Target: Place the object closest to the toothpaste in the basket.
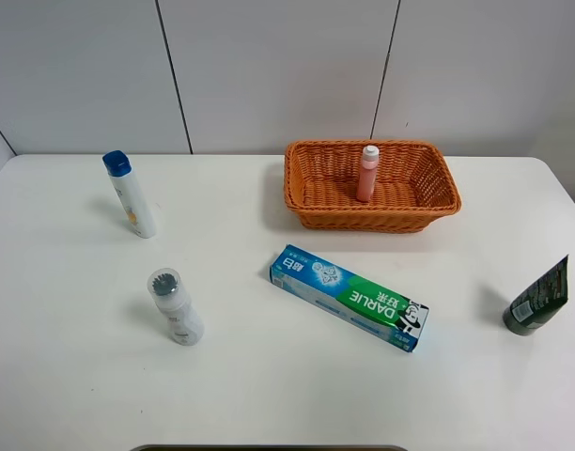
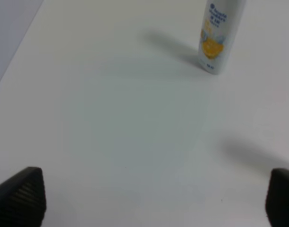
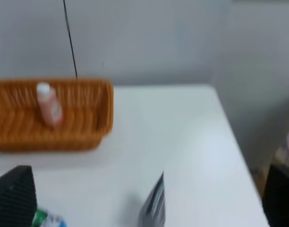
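- Slim pink bottle point(image 1: 366, 174) stands upright inside the woven orange basket point(image 1: 442, 178); green-blue toothpaste box point(image 1: 349, 297) lies nearby.
- Left gripper point(image 2: 154, 198) and right gripper point(image 3: 144, 198) both gape wide, empty; best kept clear, judging placement done.

- We see the left gripper point(image 2: 156, 201) only as two black fingertips point(image 2: 21, 194) with finely ribbed faces.
- The right gripper point(image 3: 147, 198) shows matching black, blunt, ribbed fingertips point(image 3: 12, 196).

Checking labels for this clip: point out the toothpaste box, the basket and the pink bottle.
toothpaste box point(image 1: 349, 297), exterior high view, middle of its top face.
basket point(image 1: 370, 218), exterior high view, front woven wall.
pink bottle point(image 1: 366, 178), exterior high view, middle of its body, standing inside the basket.
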You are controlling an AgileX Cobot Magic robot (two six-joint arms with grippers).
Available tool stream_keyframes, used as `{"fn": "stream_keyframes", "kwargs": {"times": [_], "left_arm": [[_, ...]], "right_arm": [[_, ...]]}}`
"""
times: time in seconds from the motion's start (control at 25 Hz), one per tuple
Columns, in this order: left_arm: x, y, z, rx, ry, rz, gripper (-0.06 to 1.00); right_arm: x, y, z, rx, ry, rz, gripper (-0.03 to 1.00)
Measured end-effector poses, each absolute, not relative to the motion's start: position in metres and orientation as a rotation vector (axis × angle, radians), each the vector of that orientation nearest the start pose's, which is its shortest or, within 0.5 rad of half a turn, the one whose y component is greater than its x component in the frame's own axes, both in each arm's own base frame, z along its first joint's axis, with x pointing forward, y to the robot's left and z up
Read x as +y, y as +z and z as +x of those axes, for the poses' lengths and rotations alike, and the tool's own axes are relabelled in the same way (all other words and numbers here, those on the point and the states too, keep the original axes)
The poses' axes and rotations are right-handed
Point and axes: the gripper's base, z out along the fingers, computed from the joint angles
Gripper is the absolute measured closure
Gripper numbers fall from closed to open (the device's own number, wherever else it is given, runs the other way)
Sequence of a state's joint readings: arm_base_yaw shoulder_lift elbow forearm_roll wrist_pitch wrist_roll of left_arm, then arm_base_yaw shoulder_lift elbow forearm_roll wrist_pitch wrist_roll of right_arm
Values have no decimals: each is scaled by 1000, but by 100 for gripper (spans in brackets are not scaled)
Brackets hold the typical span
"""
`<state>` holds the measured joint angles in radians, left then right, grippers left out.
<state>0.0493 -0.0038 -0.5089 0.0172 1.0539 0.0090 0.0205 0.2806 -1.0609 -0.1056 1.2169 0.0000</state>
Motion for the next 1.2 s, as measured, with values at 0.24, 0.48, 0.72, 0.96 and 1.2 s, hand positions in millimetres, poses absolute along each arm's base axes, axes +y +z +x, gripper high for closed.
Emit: {"fn": "stream_keyframes", "kwargs": {"times": [0.24,0.48,0.72,0.96,1.2], "left_arm": [[1,280,-6,2025,57,-42,0],[1,280,-6,2025,57,-42,0],[1,280,-6,2025,57,-42,0],[1,280,-6,2025,57,-42,0],[1,280,-6,2025,57,-42,0]], "right_arm": [[-9,349,-27,2004,-86,41,-2],[-9,310,-27,1988,-70,59,-2],[-8,293,-16,2010,-57,65,-2],[-3,278,-6,2046,14,47,-2],[0,278,-6,2043,27,1,-2]]}}
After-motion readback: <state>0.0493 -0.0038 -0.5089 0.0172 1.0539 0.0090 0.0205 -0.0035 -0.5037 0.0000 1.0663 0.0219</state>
